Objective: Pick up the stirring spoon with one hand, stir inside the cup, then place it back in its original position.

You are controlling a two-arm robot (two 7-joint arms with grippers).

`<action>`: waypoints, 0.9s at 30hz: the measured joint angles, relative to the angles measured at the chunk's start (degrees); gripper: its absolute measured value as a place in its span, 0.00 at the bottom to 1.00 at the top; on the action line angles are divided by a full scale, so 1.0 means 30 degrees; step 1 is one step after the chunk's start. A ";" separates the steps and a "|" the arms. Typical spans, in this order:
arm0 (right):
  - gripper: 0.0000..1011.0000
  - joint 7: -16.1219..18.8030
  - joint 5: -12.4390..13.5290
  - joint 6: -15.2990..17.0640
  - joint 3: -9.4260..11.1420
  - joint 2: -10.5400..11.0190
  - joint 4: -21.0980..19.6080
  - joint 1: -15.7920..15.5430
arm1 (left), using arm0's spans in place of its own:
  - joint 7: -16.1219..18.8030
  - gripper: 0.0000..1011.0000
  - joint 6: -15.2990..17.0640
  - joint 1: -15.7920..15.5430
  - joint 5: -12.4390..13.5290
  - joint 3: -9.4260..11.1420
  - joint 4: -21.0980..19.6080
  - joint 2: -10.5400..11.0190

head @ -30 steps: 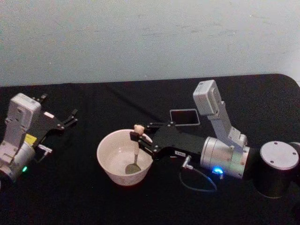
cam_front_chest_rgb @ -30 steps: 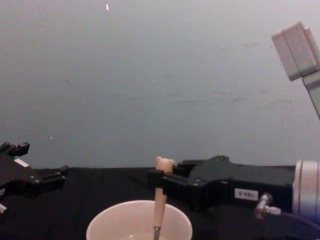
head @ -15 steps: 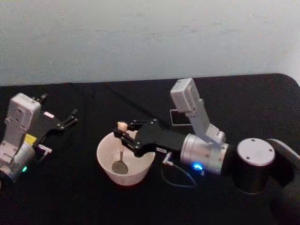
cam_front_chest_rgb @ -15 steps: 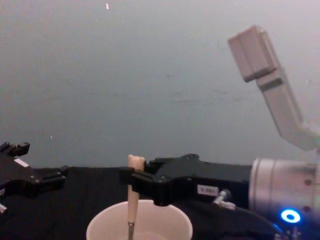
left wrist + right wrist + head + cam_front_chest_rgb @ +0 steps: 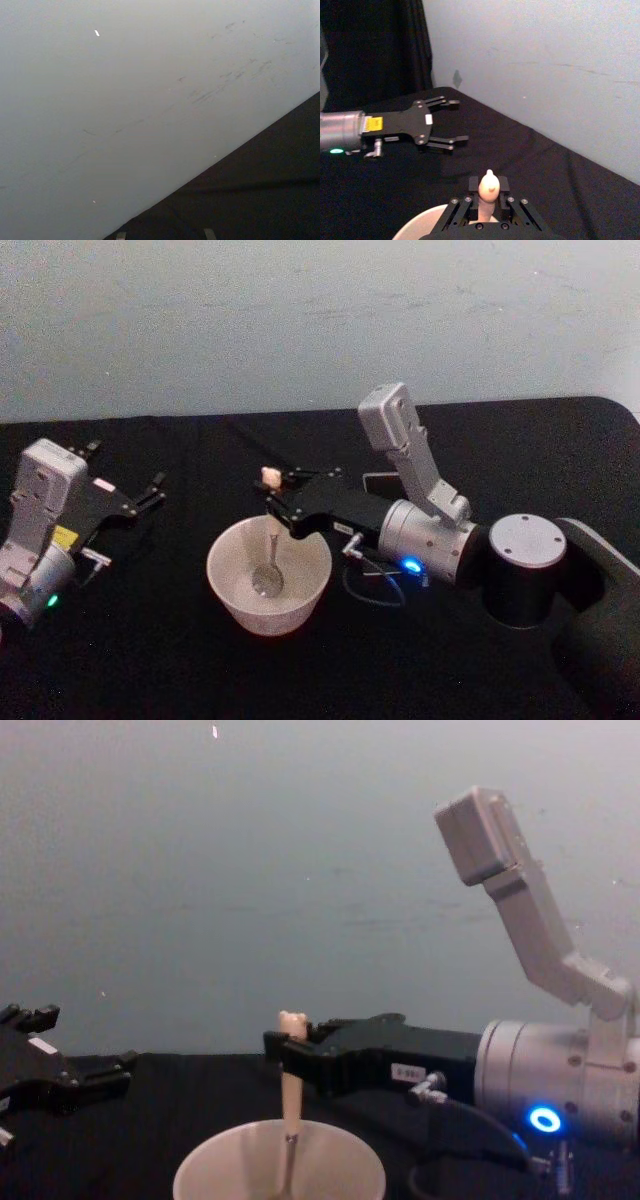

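**Stirring phase, spoon inside the cup.** The right gripper (image 5: 273, 496) is above the cup (image 5: 226, 552), near its far rim, with its arm reaching in from the cup's right side. Its jaws are pinched narrow on the stirring spoon (image 5: 272, 538), gripping the pale handle just below the bear head. The spoon hangs nearly upright. Its thin neck passes below the rim and its metal bowl lies low inside the cup, at or near the floor; whether it touches cannot be told. The cup stands upright on the black table (image 5: 150, 650). The left gripper (image 5: 122, 470) is parked well apart to the cup's left, fingers spread wide and holding nothing.

**Handling (judged).** The spoon appears light, stiff and slim. Its smooth handle gives the pads little surface, so it could pivot or slide in the pinch if the bowl drags along the cup wall. The upper handle under the head, where the grip now sits, is the sensible hold, since the head acts as a stop against slipping down. The cup looks light and unrestrained, so a sideways push on its wall could shift or tip it.
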 joint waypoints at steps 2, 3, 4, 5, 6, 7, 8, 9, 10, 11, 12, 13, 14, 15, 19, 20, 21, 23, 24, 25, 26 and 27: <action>0.22 -0.0031 -0.0015 -0.0002 0.0186 0.0024 0.0016 -0.0002 | 0.0000 0.99 0.0000 -0.0001 0.0001 -0.0001 0.0000 0.0000; 0.22 -0.0032 -0.0015 -0.0002 0.0252 0.0052 0.0012 -0.0018 | 0.0000 0.99 0.0000 -0.0001 0.0001 0.0000 -0.0001 -0.0001; 0.22 -0.0029 -0.0015 0.0000 0.0301 0.0090 -0.0013 -0.0044 | -0.0001 0.99 0.0000 -0.0001 0.0000 -0.0001 0.0000 0.0000; 0.22 -0.0020 -0.0015 0.0005 0.0344 0.0139 -0.0068 -0.0085 | 0.0000 0.99 0.0000 -0.0001 0.0000 0.0000 0.0000 -0.0001; 0.22 0.0023 -0.0015 0.0020 0.0434 0.0269 -0.0242 -0.0193 | 0.0000 0.99 0.0000 -0.0001 0.0000 0.0000 0.0000 0.0000; 0.22 0.0063 -0.0013 0.0030 0.0471 0.0336 -0.0331 -0.0246 | 0.0000 0.99 0.0000 0.0000 0.0001 -0.0001 0.0000 0.0000; 0.22 0.0102 -0.0007 0.0043 0.0510 0.0411 -0.0430 -0.0309 | 0.0000 0.99 0.0000 -0.0001 0.0002 0.0000 -0.0001 0.0000; 0.22 0.0177 0.0022 0.0076 0.0590 0.0589 -0.0681 -0.0456 | 0.0000 0.99 0.0000 -0.0002 0.0001 -0.0001 0.0000 -0.0001; 0.22 0.0222 0.0048 0.0109 0.0631 0.0686 -0.0823 -0.0541 | 0.0000 0.99 0.0000 -0.0002 0.0001 0.0000 0.0001 0.0000; 0.22 0.0317 0.0100 0.0185 0.0720 0.0908 -0.1145 -0.0732 | 0.0000 0.99 0.0000 -0.0002 0.0001 0.0000 0.0000 0.0000; 0.22 0.0369 0.0145 0.0224 0.0764 0.1014 -0.1296 -0.0828 | 0.0000 0.99 0.0000 0.0000 0.0000 0.0000 0.0000 0.0000; 0.22 0.0402 0.0188 0.0261 0.0806 0.1106 -0.1421 -0.0899 | 0.0000 0.99 0.0000 -0.0001 0.0000 0.0000 0.0000 -0.0001; 0.22 0.0432 0.0246 0.0304 0.0858 0.1225 -0.1592 -0.1004 | 0.0000 0.99 0.0000 -0.0001 0.0000 0.0000 0.0000 -0.0001; 0.22 0.0537 0.0396 0.0411 0.0965 0.1456 -0.1920 -0.1201 | 0.0000 0.99 0.0000 -0.0001 0.0001 0.0000 0.0000 0.0000; 0.22 0.0725 0.0794 0.0593 0.1185 0.1979 -0.2749 -0.1641 | 0.0000 0.99 0.0000 0.0000 0.0001 -0.0001 -0.0001 -0.0001; 0.22 0.0794 0.0955 0.0650 0.1246 0.2167 -0.3031 -0.1798 | 0.0001 0.99 0.0000 0.0000 0.0001 0.0000 0.0000 0.0000; 0.22 0.0827 0.1028 0.0681 0.1270 0.2258 -0.3168 -0.1868 | 0.0001 0.99 0.0000 -0.0002 0.0000 0.0000 0.0000 0.0000; 0.22 0.0873 0.1168 0.0736 0.1314 0.2436 -0.3431 -0.2000 | 0.0000 0.99 0.0000 -0.0001 0.0001 -0.0001 0.0000 0.0000; 0.22 0.0938 0.1321 0.0792 0.1350 0.2617 -0.3704 -0.2124 | 0.0001 0.99 0.0000 -0.0001 0.0001 -0.0001 0.0000 -0.0001; 0.22 0.0982 0.1406 0.0830 0.1354 0.2699 -0.3829 -0.2183 | 0.0001 0.99 0.0000 -0.0001 0.0001 -0.0001 0.0001 0.0000; 0.22 0.1016 0.1479 0.0871 0.1354 0.2786 -0.3973 -0.2242 | 0.0000 0.99 0.0000 -0.0001 0.0001 -0.0001 0.0000 0.0000; 0.22 0.1052 0.1557 0.0910 0.1354 0.2868 -0.4093 -0.2301 | 0.0001 0.99 0.0000 -0.0001 0.0001 0.0000 0.0000 0.0000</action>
